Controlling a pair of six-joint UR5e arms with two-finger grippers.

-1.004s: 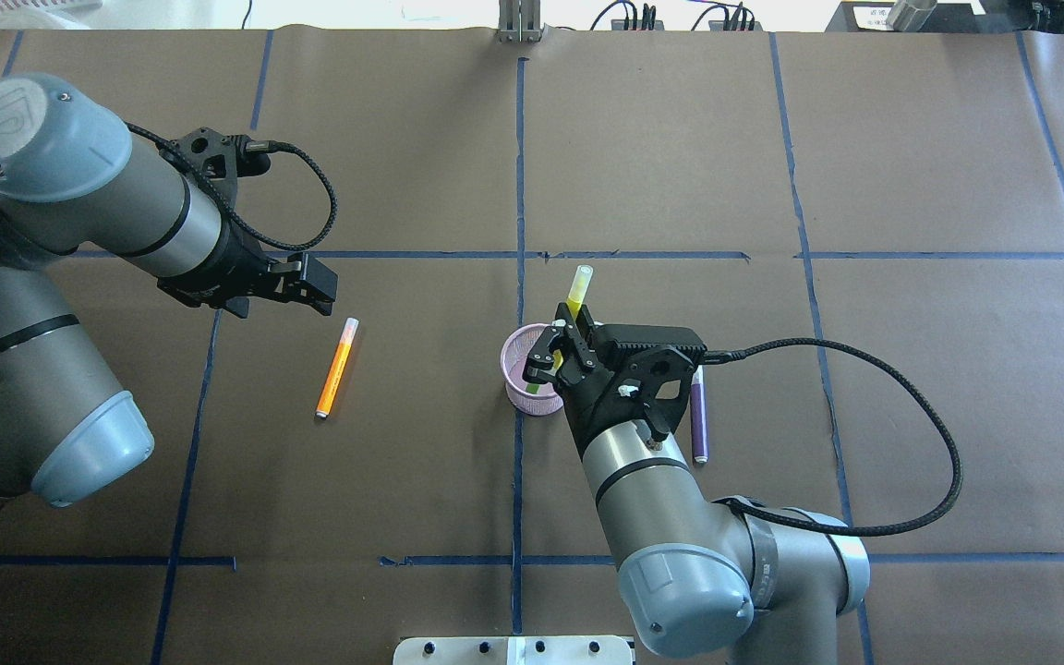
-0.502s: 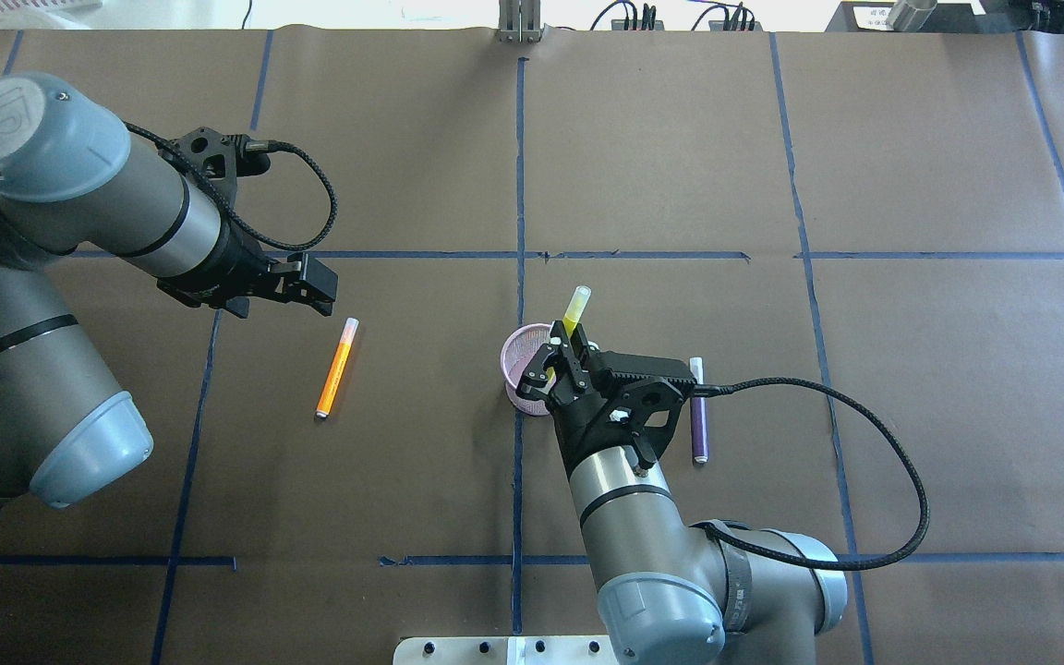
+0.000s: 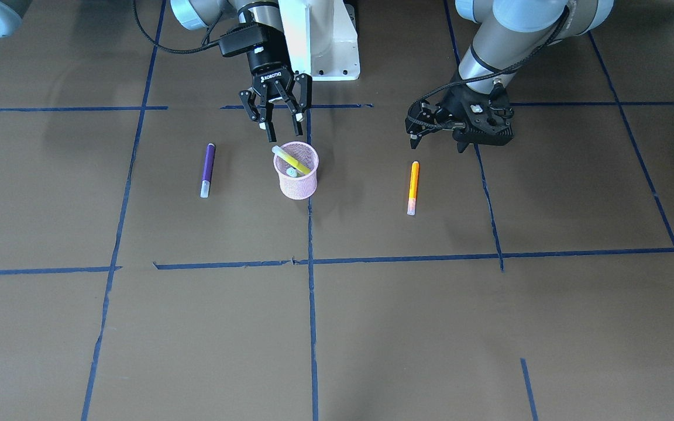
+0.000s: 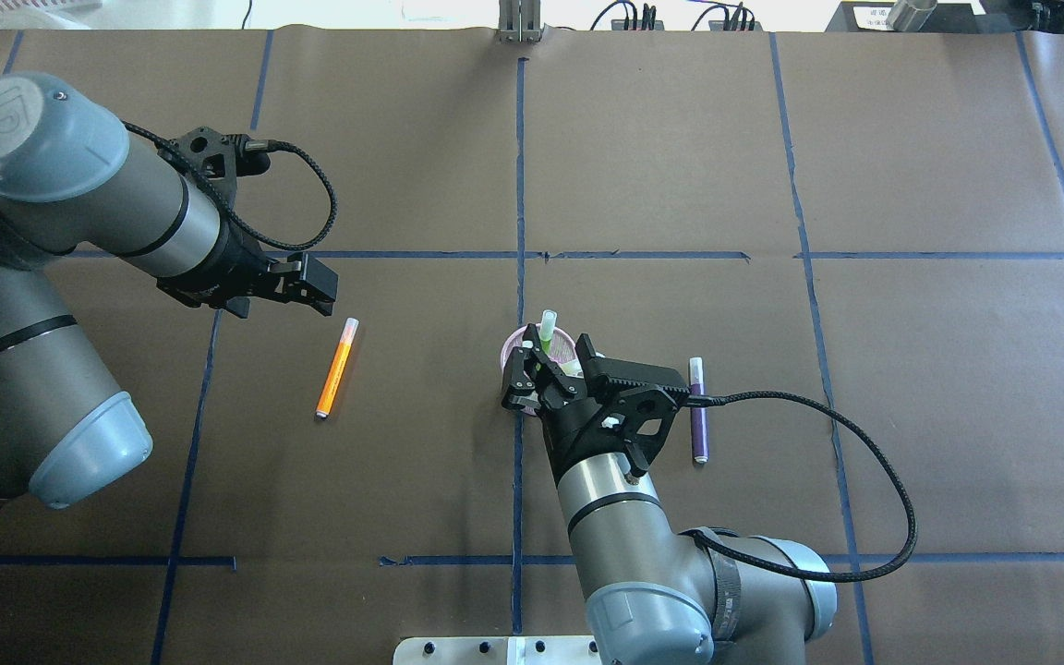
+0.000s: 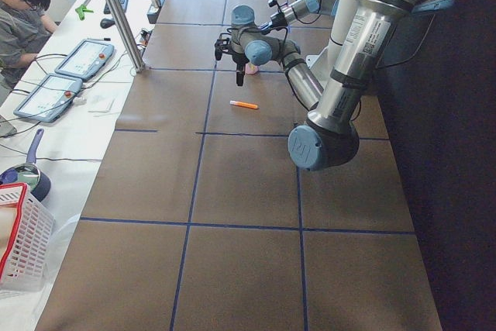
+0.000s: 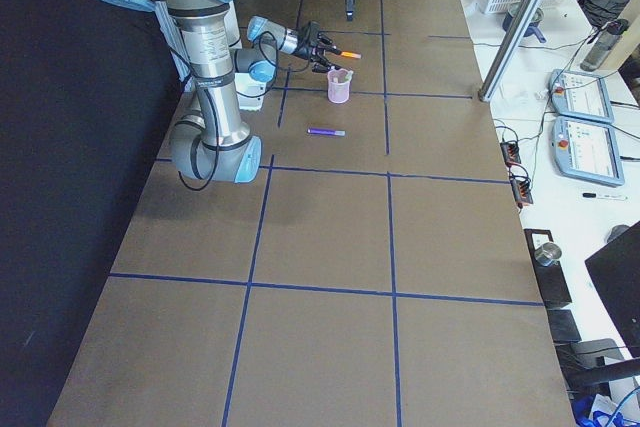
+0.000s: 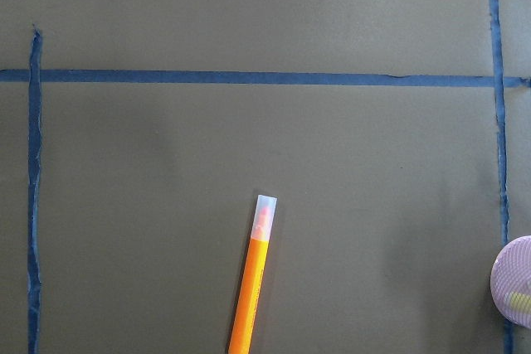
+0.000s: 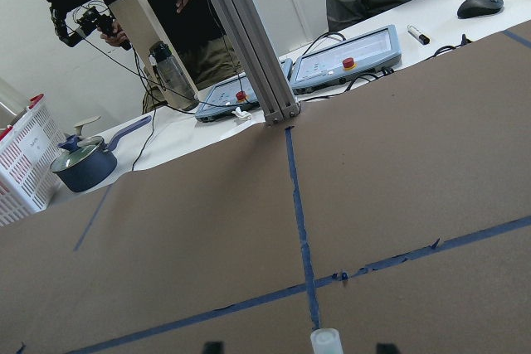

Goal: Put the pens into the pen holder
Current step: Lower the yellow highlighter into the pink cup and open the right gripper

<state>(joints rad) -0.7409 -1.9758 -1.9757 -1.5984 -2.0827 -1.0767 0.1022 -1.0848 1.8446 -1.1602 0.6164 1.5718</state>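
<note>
The pink mesh pen holder stands near the table's middle, also seen from overhead. A yellow pen leans inside it, and a green pen stands in it with its pale cap up. My right gripper is open and empty, just behind and above the holder's rim. A pale cap shows between its fingertips. A purple pen lies on the table beside that arm. An orange pen lies below my left gripper, which hovers open and empty.
Brown paper with blue tape lines covers the table. The orange pen fills the left wrist view's lower middle, with the holder at the right edge. Operators, control pendants, a pot and a white basket sit beyond the far edge.
The yellow pen went down from above the rim into the holder. My right gripper let go of it and drew back toward the robot's base. The left arm has not moved.
</note>
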